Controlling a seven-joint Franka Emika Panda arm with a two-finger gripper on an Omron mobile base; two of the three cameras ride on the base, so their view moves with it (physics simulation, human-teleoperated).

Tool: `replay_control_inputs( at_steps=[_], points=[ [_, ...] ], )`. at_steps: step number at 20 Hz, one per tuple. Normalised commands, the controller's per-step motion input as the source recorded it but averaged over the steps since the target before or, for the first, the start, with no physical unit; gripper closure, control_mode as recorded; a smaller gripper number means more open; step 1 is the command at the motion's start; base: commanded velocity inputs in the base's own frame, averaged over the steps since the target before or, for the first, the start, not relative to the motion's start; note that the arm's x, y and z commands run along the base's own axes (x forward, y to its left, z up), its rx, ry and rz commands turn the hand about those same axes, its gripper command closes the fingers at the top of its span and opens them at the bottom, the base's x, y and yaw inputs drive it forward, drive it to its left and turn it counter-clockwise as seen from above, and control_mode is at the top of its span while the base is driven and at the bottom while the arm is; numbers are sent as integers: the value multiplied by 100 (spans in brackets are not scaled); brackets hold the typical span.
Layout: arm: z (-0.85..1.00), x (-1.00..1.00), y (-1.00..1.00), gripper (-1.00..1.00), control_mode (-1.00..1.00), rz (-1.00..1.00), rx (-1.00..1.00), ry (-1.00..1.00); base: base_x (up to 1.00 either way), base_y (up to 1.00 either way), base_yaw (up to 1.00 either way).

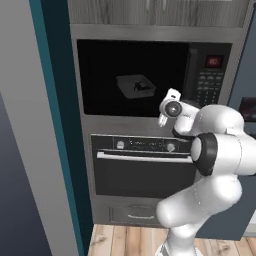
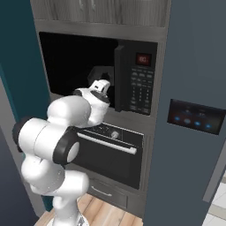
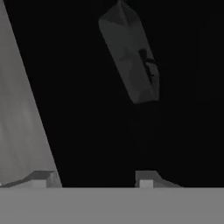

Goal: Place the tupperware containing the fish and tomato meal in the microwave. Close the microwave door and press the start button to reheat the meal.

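- Hand view first: the pincer (image 3: 94, 177) points at the dark window of the closed microwave door, its two tips standing apart with nothing between them.
- Ahead of those tips and well clear of them sits the tupperware (image 3: 130, 54), a dim grey box with a small dark shape inside; what that shape is, I cannot tell.
- Over in the left base view, the same box (image 1: 135, 85) rests on the floor of the closed microwave (image 1: 150, 35), toward the middle, deep in the dark.
- The white hand (image 1: 171, 107) hovers in front of the lower part of the closed door, right of the box and not touching it.
- Right beside the door, the keypad panel (image 1: 209, 80) glows with a red display (image 1: 214, 61).
- Right base view now: the microwave door (image 2: 121, 75) is shut, its dark upright handle beside the keypad.
- Below it all, the black oven (image 1: 145, 167) with its silver bar handle (image 1: 144, 158), then a wooden floor (image 1: 120, 240).
- Far right, a blue-grey fridge door (image 2: 194, 79) carries a lit touch panel (image 2: 195, 116).
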Motion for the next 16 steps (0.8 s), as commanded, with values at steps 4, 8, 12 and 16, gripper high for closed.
replay_control_inputs(
  at_steps=[4,8,12,16],
  points=[
    [50,-100,57,-100,-100,0,0,5,0,0,0],
    [60,-100,21,-100,-100,-1,3,8,0,0,0],
    [67,-95,-6,-100,-100,-14,9,19,0,0,0],
    [49,-79,-24,-100,-100,-22,5,34,0,0,0]
  ],
)
